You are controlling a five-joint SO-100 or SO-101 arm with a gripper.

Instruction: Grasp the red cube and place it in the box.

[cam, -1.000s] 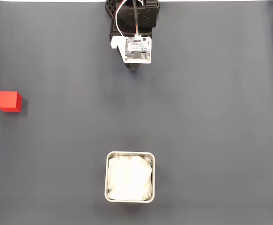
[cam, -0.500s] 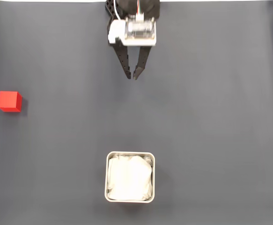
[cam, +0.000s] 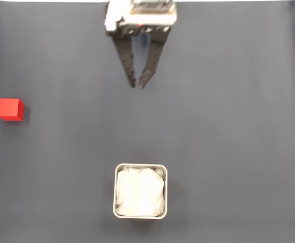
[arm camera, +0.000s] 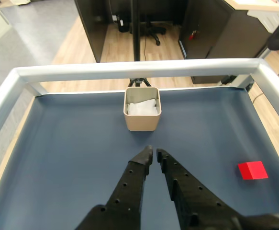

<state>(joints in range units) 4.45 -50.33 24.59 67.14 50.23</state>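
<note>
Fixed view: pincer (cam: 136, 86) at 12 o'clock on the dark table (cam: 228, 126), black fingers pointing down-frame, tips nearly together with just a thin gap, gripping nothing. Red cube (cam: 10, 109) sits alone at 9 o'clock near the left edge, well apart from the pincer. White box (cam: 140, 190) at 6 o'clock, wrinkly white lining inside, no cube in it. Wrist view: pincer (arm camera: 153, 155) enters from 6 o'clock, two perforated black fingers (arm camera: 129, 187) almost touching at the tips, hanging over bare table (arm camera: 72, 153). Box (arm camera: 141, 115) straight ahead at 12 o'clock by the far metal rail (arm camera: 129, 71). Cube (arm camera: 252, 170) at 3 o'clock, flat on the table, clear of the fingers.
</note>
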